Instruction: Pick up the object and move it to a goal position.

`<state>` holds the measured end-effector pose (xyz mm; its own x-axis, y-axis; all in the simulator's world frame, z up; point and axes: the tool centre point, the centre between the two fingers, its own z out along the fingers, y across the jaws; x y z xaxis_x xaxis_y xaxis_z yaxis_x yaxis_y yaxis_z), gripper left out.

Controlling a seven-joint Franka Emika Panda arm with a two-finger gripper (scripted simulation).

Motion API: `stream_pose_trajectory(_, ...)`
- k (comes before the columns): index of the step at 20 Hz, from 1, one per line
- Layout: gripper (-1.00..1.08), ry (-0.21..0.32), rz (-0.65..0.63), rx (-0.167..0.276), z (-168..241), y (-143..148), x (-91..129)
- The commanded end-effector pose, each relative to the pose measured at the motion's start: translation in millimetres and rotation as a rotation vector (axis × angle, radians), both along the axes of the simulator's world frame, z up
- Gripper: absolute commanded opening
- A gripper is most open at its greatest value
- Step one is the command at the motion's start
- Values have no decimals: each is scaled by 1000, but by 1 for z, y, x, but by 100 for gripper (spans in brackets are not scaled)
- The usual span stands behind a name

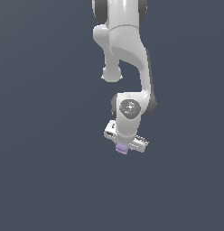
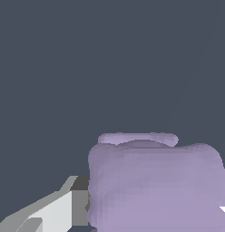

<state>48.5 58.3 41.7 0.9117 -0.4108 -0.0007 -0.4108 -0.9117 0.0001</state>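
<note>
The object [image 1: 121, 150] is a small pale lilac block with uneven faces, tucked directly under the white gripper [image 1: 123, 146] at the end of the downward-reaching arm. In the wrist view the object [image 2: 155, 181] fills the frame's lower right part. One grey-white finger [image 2: 60, 209] presses against its side. Only a tiny white sliver of the other finger [image 2: 222, 209] shows past the block's far side. The gripper is shut on the object.
The white Panda arm [image 1: 127, 49] comes down from the top of the exterior view. Around it there is only a plain dark blue-grey surface [image 1: 41, 135]; no goal marker shows in either view.
</note>
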Motion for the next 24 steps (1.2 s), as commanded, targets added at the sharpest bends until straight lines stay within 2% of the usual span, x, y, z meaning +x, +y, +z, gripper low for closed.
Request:
stream_pose_trajectory(1,-100,-1,-1,0,2,-8,-3)
stream_pose_trajectory(8,-100,0,-2,0,15,-51,-21)
stream_pose_trajectory(18,-100,-1,-2,1,45,-156,-63)
stream_pose_trajectory(24,-100,-1,-2,1,60,-208,-82)
